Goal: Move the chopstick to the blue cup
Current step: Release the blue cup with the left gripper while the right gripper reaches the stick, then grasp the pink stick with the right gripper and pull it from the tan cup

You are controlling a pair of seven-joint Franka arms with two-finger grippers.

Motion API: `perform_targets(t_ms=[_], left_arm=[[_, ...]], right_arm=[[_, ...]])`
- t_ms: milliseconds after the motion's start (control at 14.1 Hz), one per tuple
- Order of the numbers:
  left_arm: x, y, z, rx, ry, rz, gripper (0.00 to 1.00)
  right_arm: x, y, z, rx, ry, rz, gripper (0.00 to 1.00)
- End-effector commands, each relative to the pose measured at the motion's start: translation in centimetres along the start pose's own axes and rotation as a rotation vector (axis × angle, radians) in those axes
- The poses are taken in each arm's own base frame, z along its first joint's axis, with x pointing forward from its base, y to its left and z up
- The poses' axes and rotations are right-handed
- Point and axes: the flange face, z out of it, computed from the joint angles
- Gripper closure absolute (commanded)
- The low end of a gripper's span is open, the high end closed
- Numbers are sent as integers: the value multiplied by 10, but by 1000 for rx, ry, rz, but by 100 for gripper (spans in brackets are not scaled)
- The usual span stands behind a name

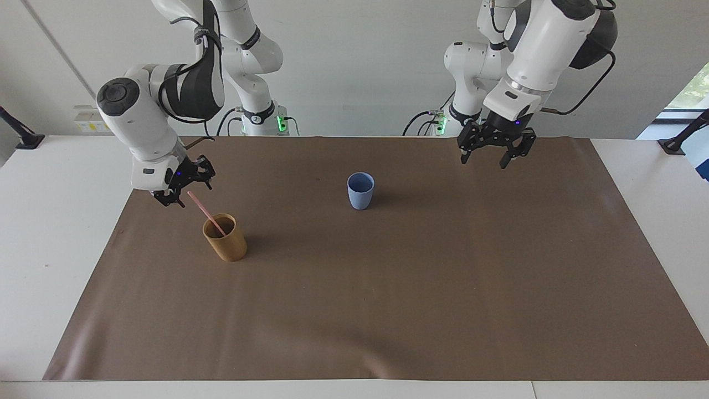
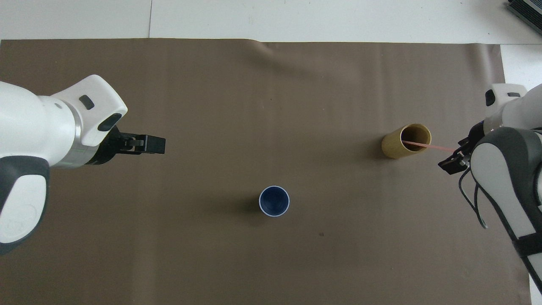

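Note:
The pale pink chopstick leans in the tan-brown cup, its top end pointing toward the right arm's end of the table; stick and cup show from overhead too. My right gripper is open at the stick's top end, and also shows from overhead. The blue cup stands upright and empty mid-mat. My left gripper is open and empty, raised over the mat toward the left arm's end, well away from the blue cup.
A brown mat covers most of the white table. Black clamp mounts stand at both ends of the table. A dark device sits at the table's corner farthest from the robots.

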Motion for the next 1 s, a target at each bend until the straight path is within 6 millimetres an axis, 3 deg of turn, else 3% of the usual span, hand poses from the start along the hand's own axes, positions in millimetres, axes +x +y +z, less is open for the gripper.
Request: perform_targets(t_ms=[0,71,213,427,640,925], left_arm=[[12,-46,-37,29,-24,47,0],[10,-69,-51,33,-30,52,0],[14,-88,-62,34,-46,47,0],[26,-99,-74,35,-93,30,0],[22,-97,-78,55,-108,36,0],[-8,-94,-68,73,-177,45,0]], right_arm=[[-4,2,5,-26,-19,-32,57],[-4,1,9,-22,-25,-33,59],[-5,1,9,-22,-27,-33,66],[-4,0,9,-23,-28,-24,99],[-4,2,7,-22,-29,-21,100],[-5,6,2,-11,-37,-13,100]])
